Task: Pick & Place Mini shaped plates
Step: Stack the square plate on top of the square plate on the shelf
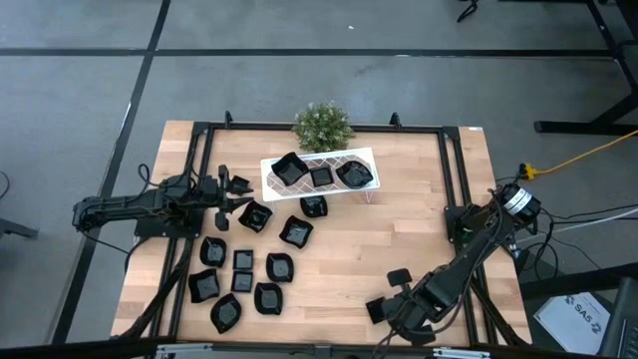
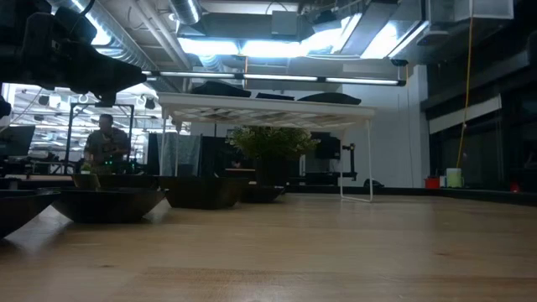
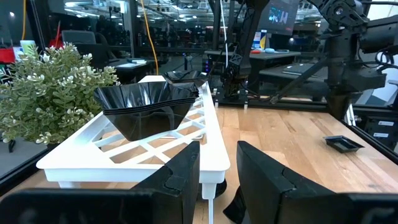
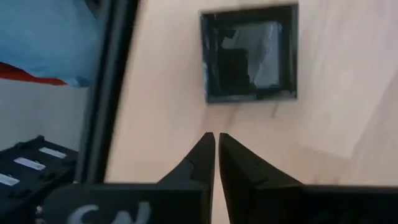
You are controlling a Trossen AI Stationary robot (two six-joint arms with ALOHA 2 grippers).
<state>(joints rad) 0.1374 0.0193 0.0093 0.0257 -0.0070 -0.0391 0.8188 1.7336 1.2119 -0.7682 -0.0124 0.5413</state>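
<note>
In the high view, the left gripper (image 1: 231, 192) lies at the table's (image 1: 419, 239) left side, just left of the rack (image 1: 317, 176), and the right gripper (image 1: 389, 294) rests near the front edge, well apart from everything else. Three plates (image 1: 320, 176) sit on the white rack, with the plant (image 1: 322, 126) just behind it. About 11 more plates (image 1: 245, 261) lie scattered on the wood in front of the rack and to its left, 1 of them (image 1: 255, 215) just beside the left gripper.

Low view: a dark plate (image 2: 109, 204) stands closest, others behind it, then the rack's top (image 2: 268, 110) on thin legs (a person (image 2: 106, 148) sits far back in the room).

Left wrist view: 2 dark fingers (image 3: 180, 180) stand parted with nothing between them, pointing at the rack's end (image 3: 134, 155); a fluted plate (image 3: 146, 107) sits on the lattice, the plant (image 3: 53, 93) beside it, and a single plate (image 3: 343, 143) lies off on the table.

Right wrist view: the fingers (image 4: 196, 163) are nearly shut, empty, aimed at a square plate (image 4: 250, 53) lying flat on the wood, apart from the tips.
</note>
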